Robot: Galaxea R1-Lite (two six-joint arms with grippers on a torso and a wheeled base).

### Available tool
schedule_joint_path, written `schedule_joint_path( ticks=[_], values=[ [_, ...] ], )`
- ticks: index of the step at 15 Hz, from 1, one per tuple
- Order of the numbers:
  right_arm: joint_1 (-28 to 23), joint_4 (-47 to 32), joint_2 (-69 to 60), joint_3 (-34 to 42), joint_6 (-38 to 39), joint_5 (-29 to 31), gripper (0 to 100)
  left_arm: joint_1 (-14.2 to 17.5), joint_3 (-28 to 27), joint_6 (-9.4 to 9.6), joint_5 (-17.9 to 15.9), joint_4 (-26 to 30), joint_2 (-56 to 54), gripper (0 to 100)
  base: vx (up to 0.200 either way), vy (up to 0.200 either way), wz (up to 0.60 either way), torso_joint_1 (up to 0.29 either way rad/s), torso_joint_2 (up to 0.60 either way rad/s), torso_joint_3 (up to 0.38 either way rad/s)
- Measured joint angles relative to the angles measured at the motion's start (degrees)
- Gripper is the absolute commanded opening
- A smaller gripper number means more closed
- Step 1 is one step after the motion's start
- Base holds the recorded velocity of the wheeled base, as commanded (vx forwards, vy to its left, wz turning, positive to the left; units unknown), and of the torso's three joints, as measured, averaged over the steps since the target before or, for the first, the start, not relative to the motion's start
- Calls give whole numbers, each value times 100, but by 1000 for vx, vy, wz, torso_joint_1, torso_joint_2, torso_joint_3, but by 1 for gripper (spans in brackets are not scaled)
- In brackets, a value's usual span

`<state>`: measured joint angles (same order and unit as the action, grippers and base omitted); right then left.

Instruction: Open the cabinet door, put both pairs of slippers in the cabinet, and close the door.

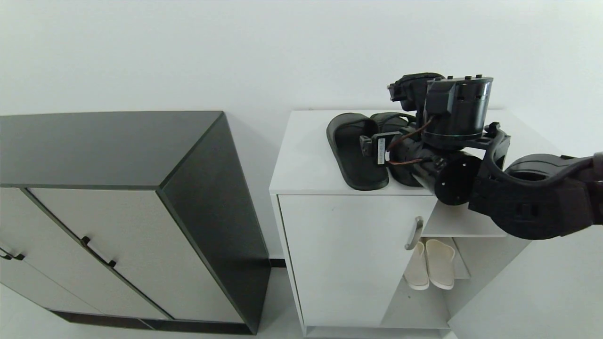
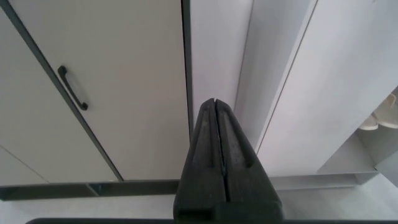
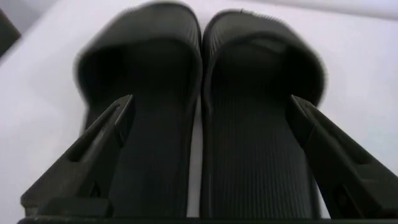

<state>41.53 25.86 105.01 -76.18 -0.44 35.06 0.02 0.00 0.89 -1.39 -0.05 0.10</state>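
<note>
In the head view, the black slippers [image 1: 356,155] are lying side by side atop the white cabinet [image 1: 301,160], and the white slippers [image 1: 431,264] are sitting on a shelf inside. In the left wrist view, the left gripper [image 2: 215,112] is hanging empty, fingers pressed together. In the right wrist view, the right gripper [image 3: 211,109] is straddling the black pair, spread wide and gripping nothing. The pair is looking light, soft and ribbed, so squeezing both outer edges together should hold.

Looks bright and evenly lit from above. Throws only a faint shadow between the black cabinet [image 1: 108,146] and white cabinet [image 1: 348,254]. Bends straight edges toward corners.
</note>
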Motion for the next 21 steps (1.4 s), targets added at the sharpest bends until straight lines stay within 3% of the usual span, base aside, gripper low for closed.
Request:
schedule_joint_path(
  ticks=[5, 11, 12, 15, 21],
  values=[
    [-295, -115, 441, -466, 207, -386, 100, 0, 0, 0, -2, -2, 0, 0, 0, 0, 0, 0, 0, 0],
    [-472, -233, 1042, -1254, 205, -424, 100, 0, 0, -7, 0, -2, 0, 0, 0, 0, 0, 0, 0, 0],
    [-499, -284, 1147, -1428, 205, -422, 0, 0, 0, -10, 0, -2, 0, 0, 0, 0, 0, 0, 0, 0],
    [-549, -361, 1407, -1840, 180, -422, 0, 5, 0, -5, 0, -2, 0, 0, 0, 0, 0, 0, 0, 0],
    [-534, -374, 1425, -1905, 115, -406, 0, 0, 0, -10, -2, -2, 0, 0, 0, 0, 0, 0, 0, 0]
  ],
)
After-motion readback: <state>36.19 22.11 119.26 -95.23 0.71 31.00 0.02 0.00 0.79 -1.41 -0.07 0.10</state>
